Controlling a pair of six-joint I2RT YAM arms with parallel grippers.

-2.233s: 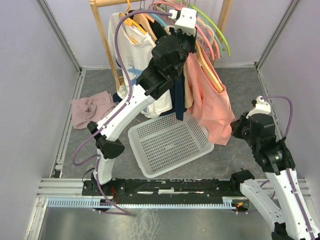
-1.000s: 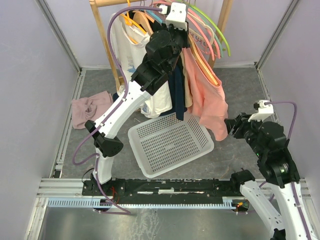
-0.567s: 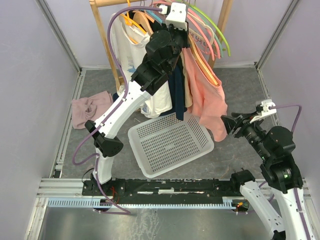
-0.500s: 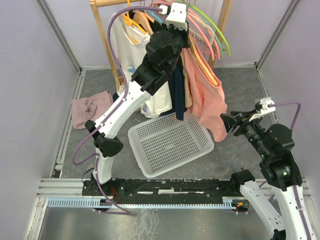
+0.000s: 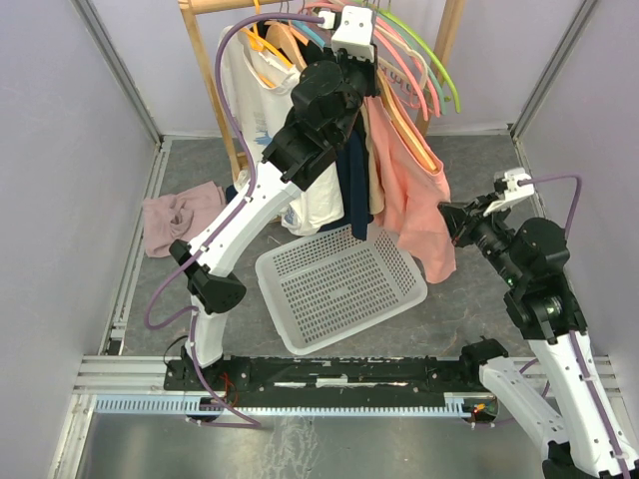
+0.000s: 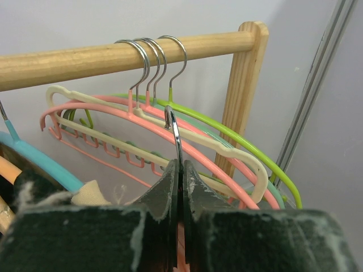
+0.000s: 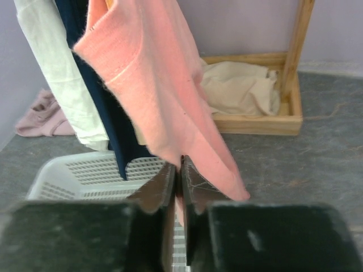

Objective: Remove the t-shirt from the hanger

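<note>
A pink t-shirt (image 5: 414, 200) hangs on a hanger off the wooden rail, at the right end of the row of clothes. My left gripper (image 5: 367, 72) is high at the rail, shut on the metal hook (image 6: 174, 127) of that hanger; the jaws (image 6: 180, 165) pinch the wire just below the rail. My right gripper (image 5: 448, 222) is at the shirt's lower right edge. In the right wrist view its jaws (image 7: 180, 165) are shut on a fold of the pink t-shirt (image 7: 153, 85) near the hem.
A white perforated basket (image 5: 339, 284) sits on the floor under the clothes. A pink cloth (image 5: 180, 218) lies at the left. A white shirt (image 5: 265, 110), a navy garment (image 5: 354, 190) and several empty coloured hangers (image 5: 429, 70) share the wooden rail (image 6: 113, 56). Beige cloth (image 7: 238, 88) lies on the rack's base.
My right gripper has swung up and left to the pink t-shirt's lower edge and shut on it. The left gripper shifted slightly sideways with the hanger hook, then stayed still.
</note>
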